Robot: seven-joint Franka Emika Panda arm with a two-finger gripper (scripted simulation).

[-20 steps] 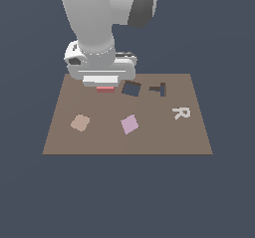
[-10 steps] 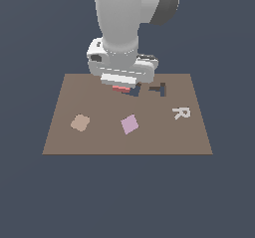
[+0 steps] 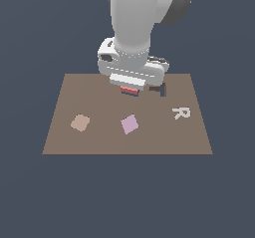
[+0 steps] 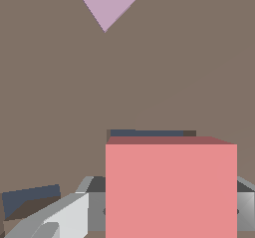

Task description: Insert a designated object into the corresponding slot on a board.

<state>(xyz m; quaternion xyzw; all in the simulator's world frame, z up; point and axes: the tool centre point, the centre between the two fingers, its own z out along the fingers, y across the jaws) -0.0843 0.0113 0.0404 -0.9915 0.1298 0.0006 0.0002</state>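
Step in hand: placement over the slot point(image 4: 149, 133). Salmon block point(image 4: 171, 187) is clamped in the gripper point(image 3: 130, 88) just above the board point(image 3: 89, 97), slot mostly hidden beneath it. Next move judged: yaw matched to the rotated hole, then lowered straight.

One sign can be read: a white capital letter R point(image 3: 181, 113). It lies flat on the brown board point(image 3: 99, 142), toward the exterior view's right, and is turned on its side. The dark cutout point(image 3: 158, 89) just beyond it has the form of a T, partly hidden by the arm. The wrist view shows no writing.
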